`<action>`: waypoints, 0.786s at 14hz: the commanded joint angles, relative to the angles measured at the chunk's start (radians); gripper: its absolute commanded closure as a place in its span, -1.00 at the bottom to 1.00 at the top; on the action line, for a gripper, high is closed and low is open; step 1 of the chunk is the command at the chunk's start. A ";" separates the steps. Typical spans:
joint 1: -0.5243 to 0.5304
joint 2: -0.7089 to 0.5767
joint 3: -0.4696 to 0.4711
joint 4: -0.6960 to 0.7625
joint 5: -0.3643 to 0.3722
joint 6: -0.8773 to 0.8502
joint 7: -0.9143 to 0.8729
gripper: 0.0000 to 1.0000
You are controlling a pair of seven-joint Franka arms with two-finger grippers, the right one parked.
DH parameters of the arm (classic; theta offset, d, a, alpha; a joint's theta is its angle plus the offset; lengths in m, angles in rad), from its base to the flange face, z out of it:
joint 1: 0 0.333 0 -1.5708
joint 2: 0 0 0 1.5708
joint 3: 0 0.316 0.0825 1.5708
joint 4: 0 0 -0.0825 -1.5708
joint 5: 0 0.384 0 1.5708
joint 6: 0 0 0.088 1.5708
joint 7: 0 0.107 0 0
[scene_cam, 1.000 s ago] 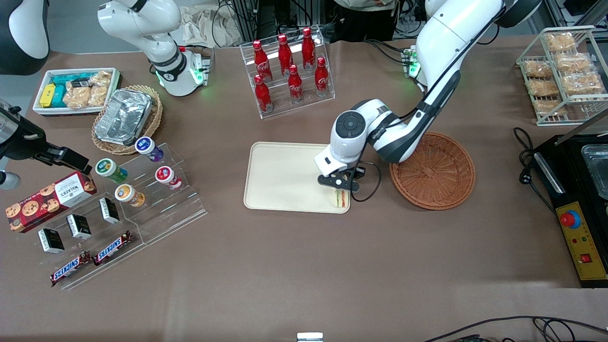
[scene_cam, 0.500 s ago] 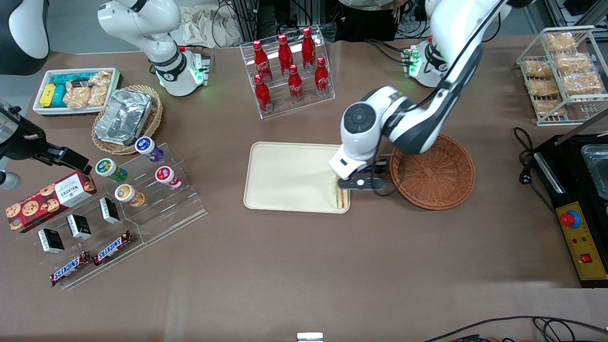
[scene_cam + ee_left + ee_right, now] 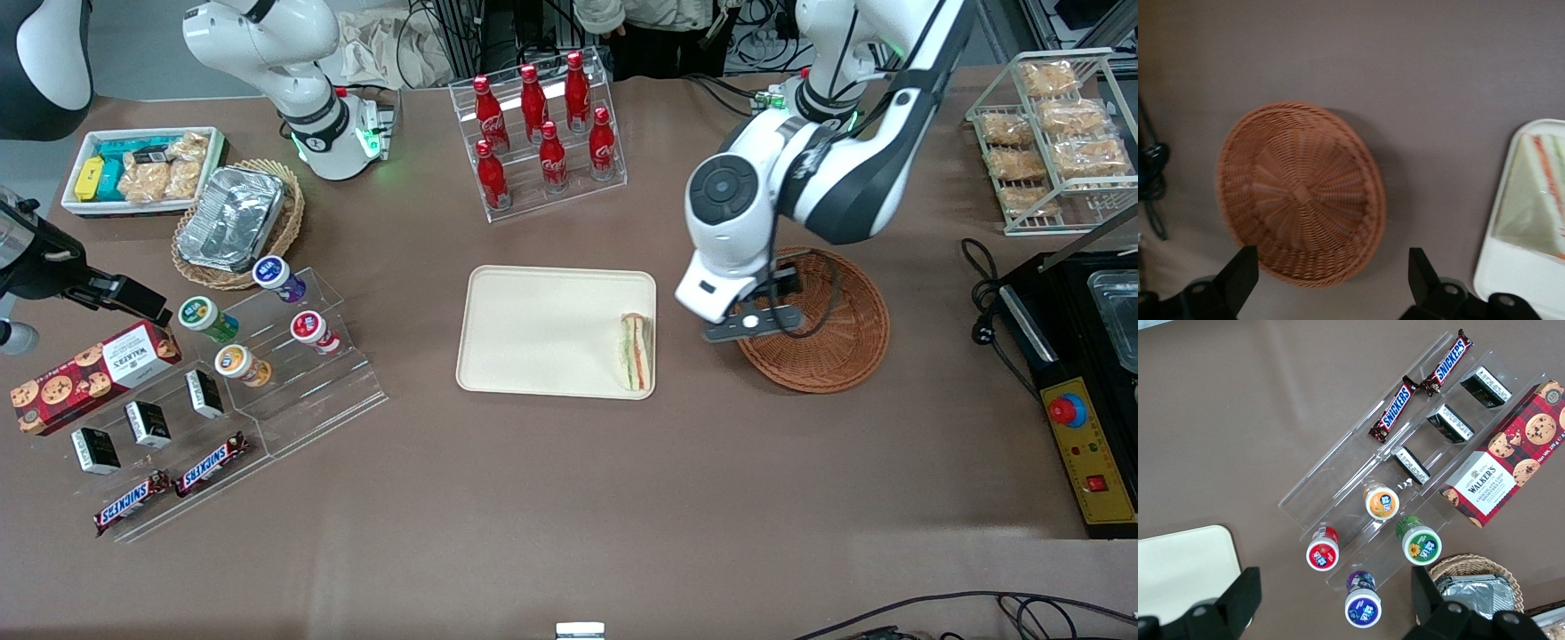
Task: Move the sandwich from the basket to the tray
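1. Sandwich (image 3: 637,352): lies on the tray (image 3: 533,329), in the corner nearest the basket (image 3: 831,342) and nearest the front camera, just inside the rim. Filling layers face up in the front view. Nothing touches it. A second ago the gripper stood directly over it; it is now free and uncovered.
2. Tray: flat on the tabletop (image 3: 569,498), carrying only the sandwich. Position unchanged.
3. Basket: round, reddish-brown wicker, beside the tray. The wrist view shows it with nothing inside (image 3: 1301,193).
4. Gripper (image 3: 751,322): has lifted and swung away from the tray; it now hangs above the basket's rim on the tray side, well clear of the sandwich. Jaws spread wide and holding nothing, as the wrist view shows.
5. Assessment: the release appears complete and the placement done; judged remaining work is only the arm's retreat. The sandwich sits close to the tray's edge but seems stable.
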 commanded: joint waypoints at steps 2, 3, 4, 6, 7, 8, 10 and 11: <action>0.139 -0.078 -0.011 0.003 -0.033 -0.029 0.013 -1.00; 0.160 -0.100 -0.010 0.013 -0.056 -0.029 0.048 -1.00; 0.193 -0.115 -0.010 0.015 -0.085 -0.029 0.077 -1.00; 0.229 -0.150 -0.008 0.012 -0.097 -0.032 0.096 -1.00; 0.232 -0.164 -0.003 0.014 -0.086 -0.037 0.096 -1.00; 0.271 -0.172 -0.005 0.012 -0.086 -0.038 0.098 -1.00; 0.319 -0.203 -0.007 0.014 -0.121 -0.067 0.216 -1.00; 0.324 -0.219 -0.002 0.020 -0.164 -0.112 0.308 -1.00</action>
